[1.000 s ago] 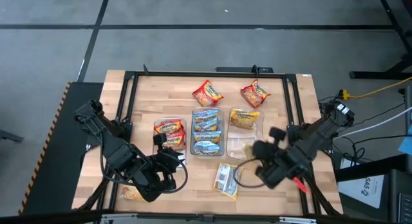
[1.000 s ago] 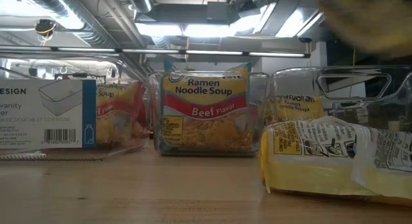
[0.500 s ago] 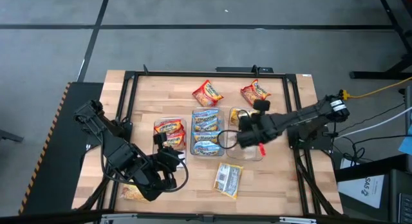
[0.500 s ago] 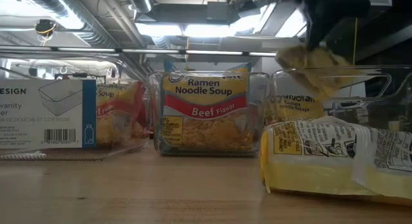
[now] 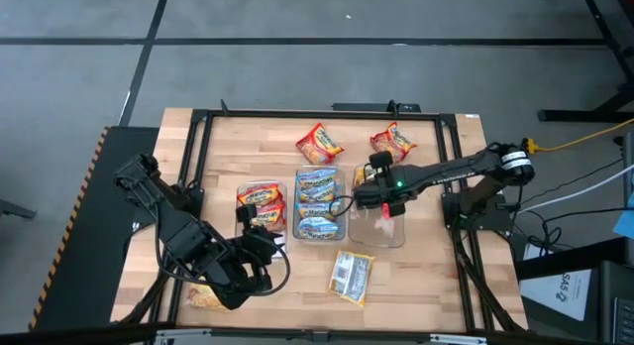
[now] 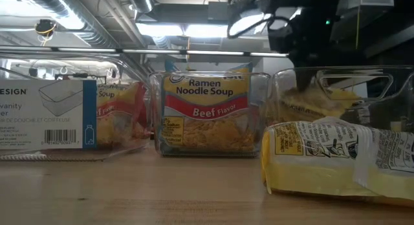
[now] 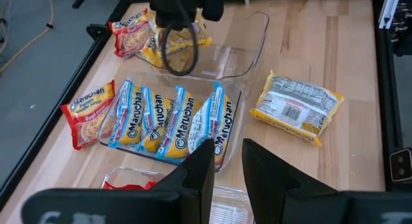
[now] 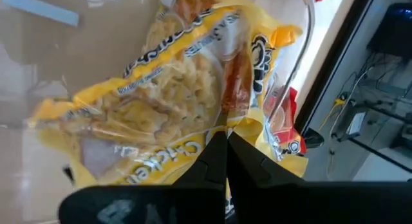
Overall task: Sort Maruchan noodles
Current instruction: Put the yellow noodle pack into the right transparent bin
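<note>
Maruchan noodles: flat crinkly packets, some sorted into three clear bins at the middle of the tabletop (image 5: 228, 127), others loose around them.
Held yellow packet (image 8: 174, 102): chicken-flavour print, pinched at its edge by the right end effector (image 8: 225, 161), whose two dark fingers are pressed together on the wrapper; it hangs inside the right bin (image 5: 379, 229), on or just above another yellow packet there.
Right arm: stretched from the tabletop's right side toward the centre, its end effector over the far half of the right bin in the high view.
Middle bin (image 5: 319, 204): blue packets (image 7: 168, 118) standing on edge in a row; the near one reads "Ramen Noodle Soup, Beef Flavor" in the low view.
Left bin (image 5: 261, 204): red packets (image 5: 261, 198) stacked within.
Loose red packets: one (image 5: 319, 143) and another (image 5: 392, 144) lying beyond the bins, well apart from each other.
Face-down yellow packet (image 5: 351, 276): lies on the tabletop nearer than the bins, barcode side up, just in front of the gap between middle and right bins.
Further yellow packet (image 5: 201, 297): at the near left edge, partly hidden beneath the left arm.
Left end effector (image 7: 226, 161): fingers parted by a narrow gap, nothing between them, poised near the left bin's near side.
</note>
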{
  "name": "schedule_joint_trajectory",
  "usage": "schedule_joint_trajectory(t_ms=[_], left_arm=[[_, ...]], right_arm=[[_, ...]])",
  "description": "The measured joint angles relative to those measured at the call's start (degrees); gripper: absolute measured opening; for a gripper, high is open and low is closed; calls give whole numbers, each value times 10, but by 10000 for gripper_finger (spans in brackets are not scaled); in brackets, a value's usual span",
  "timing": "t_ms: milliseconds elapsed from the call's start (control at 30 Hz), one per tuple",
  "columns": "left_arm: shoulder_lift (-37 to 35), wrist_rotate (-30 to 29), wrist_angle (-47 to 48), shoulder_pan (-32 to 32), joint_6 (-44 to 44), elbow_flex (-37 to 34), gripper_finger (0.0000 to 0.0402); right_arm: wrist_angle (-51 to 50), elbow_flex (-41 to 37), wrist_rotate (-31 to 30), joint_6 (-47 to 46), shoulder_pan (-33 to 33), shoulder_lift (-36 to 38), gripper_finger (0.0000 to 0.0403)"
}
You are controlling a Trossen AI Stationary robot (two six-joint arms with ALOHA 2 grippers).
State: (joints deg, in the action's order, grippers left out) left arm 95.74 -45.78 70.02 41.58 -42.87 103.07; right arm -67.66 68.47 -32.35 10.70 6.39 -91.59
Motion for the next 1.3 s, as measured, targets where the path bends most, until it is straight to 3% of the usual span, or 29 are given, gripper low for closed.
schedule_joint_trajectory(t_ms=[200,433,500,700,767,900,967,1100,1300], left_arm=[[0,0,0,-2,0,0,73],[0,0,0,-2,0,0,73],[0,0,0,-2,0,0,73],[0,-2,0,-2,0,0,73],[0,-2,0,-2,0,0,73],[0,-2,0,-2,0,0,73],[0,-2,0,-2,0,0,73],[0,-3,-2,-2,0,-2,73],[0,-2,-2,-2,-1,-41,73]], right_arm=[[58,-3,37,2,-27,0,19],[122,-3,61,9,-27,0,71],[122,-2,45,16,-27,0,88],[117,48,-81,20,-27,0,126],[110,80,-40,-27,-27,0,130],[73,141,221,-114,-27,0,131],[62,153,293,-139,-25,0,131],[53,139,303,-185,-23,0,131],[42,33,273,-208,-22,0,131]])
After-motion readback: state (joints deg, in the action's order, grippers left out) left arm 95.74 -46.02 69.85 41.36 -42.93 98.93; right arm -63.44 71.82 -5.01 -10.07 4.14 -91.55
